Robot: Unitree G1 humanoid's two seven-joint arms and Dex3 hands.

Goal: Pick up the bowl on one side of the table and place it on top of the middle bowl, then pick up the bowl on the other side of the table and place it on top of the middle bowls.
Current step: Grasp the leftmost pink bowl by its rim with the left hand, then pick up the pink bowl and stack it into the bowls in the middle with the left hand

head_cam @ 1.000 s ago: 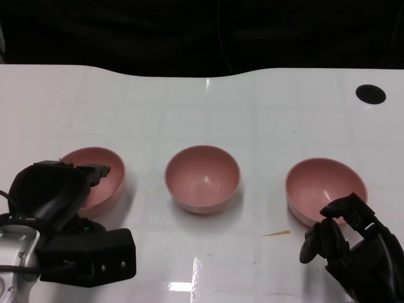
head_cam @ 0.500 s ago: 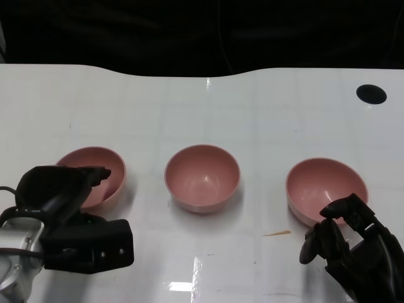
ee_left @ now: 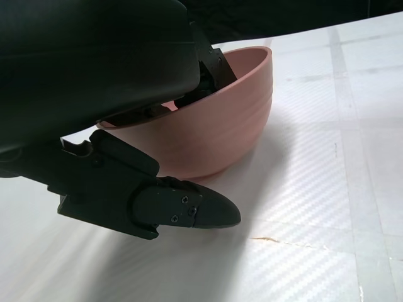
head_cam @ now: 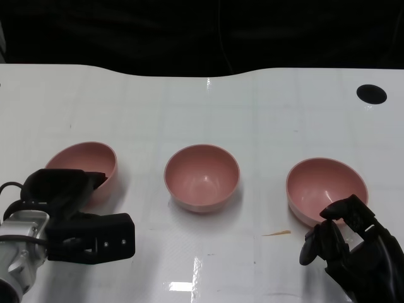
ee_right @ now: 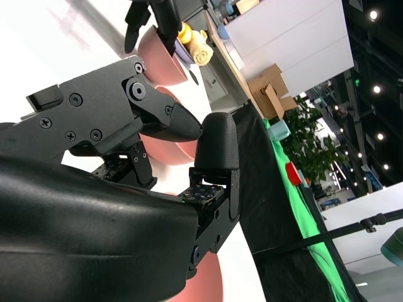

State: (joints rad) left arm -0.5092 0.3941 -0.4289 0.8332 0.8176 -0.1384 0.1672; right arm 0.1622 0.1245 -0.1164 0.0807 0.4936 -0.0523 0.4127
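White worktop point(head_cam: 189, 107) carries three pink bowls in a row. I see the left bowl point(head_cam: 85, 165) tilted, near rim raised; left robot hand point(head_cam: 60, 192) is open around that rim, fingers inside, thumb beneath the outer wall. Middle bowl point(head_cam: 202, 177) upright, well apart from both neighbours. Right bowl point(head_cam: 326, 189) upright; right robot hand point(head_cam: 344, 243) just beside it, fingers nearly closed, holding nothing.

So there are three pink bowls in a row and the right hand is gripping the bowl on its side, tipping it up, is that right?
Not quite: the left hand is open around the left bowl's rim and tips it, as the head view shows. The right hand holds nothing. Three pink bowls in a row is correct.
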